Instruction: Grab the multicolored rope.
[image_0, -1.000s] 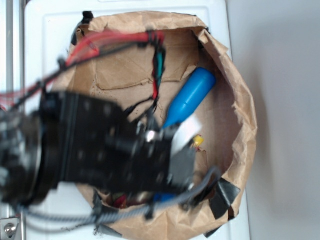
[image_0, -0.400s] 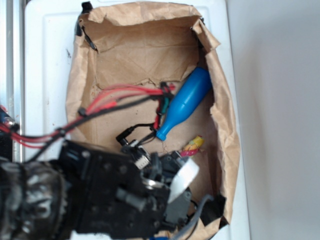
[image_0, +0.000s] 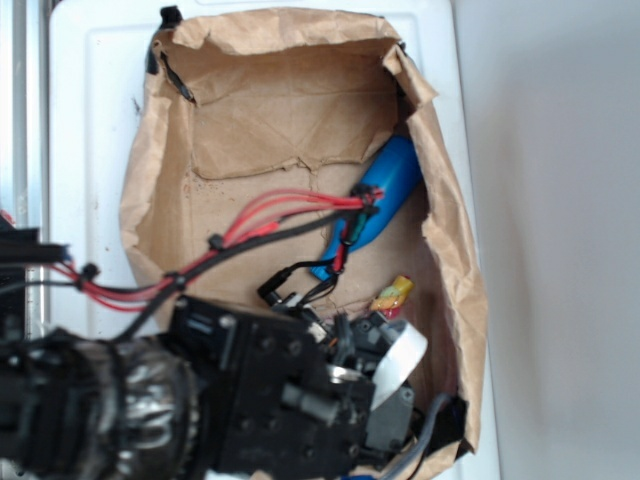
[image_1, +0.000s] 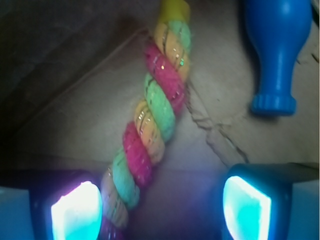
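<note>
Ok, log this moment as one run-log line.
pincer: open, above rope | twisted red-yellow-green rope: between fingers, ungrasped | smooth blue bottle-shaped toy: beside, untouched

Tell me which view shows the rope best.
The wrist view. The rope runs up the middle of the frame, its red, yellow and green twist clear, lying between the fingertips of the open pincer. The exterior view shows only a small yellow-and-red bit beside the arm, near the blue toy.
</note>
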